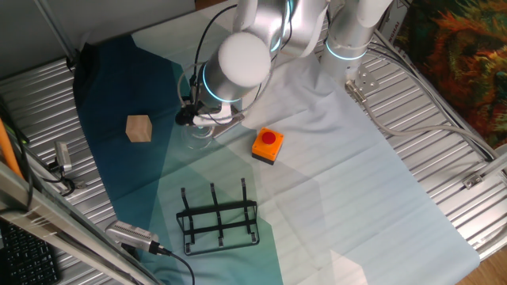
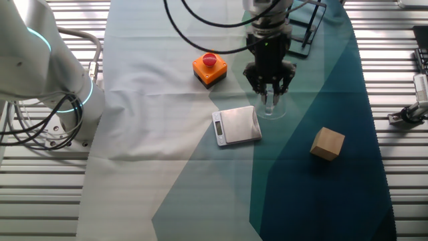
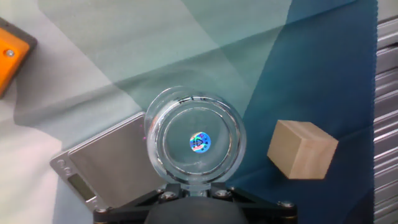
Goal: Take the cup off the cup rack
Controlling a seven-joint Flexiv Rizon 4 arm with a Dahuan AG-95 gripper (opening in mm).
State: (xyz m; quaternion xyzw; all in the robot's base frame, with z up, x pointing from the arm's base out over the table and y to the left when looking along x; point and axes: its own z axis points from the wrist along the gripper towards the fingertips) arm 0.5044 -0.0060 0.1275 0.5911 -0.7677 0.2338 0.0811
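Observation:
The clear glass cup [image 3: 196, 142] fills the middle of the hand view, seen end-on as nested rings with a small shiny sticker at the centre. My gripper [image 2: 270, 94] is shut on the cup [image 2: 272, 108] and holds it low over the teal cloth, just right of the grey scale. In one fixed view the cup [image 1: 200, 134] is a faint glint under the gripper [image 1: 194, 119]. The black wire cup rack [image 1: 219, 215] stands apart near the cloth's front edge, with bare prongs. Whether the cup touches the cloth is unclear.
An orange button box [image 1: 268, 145] with a red button sits beside the hand. A flat grey digital scale [image 2: 236, 125] lies beside the cup. A tan wooden cube [image 2: 328, 143] rests on the dark cloth. Ribbed metal table [image 2: 401, 187] and cables flank the cloth.

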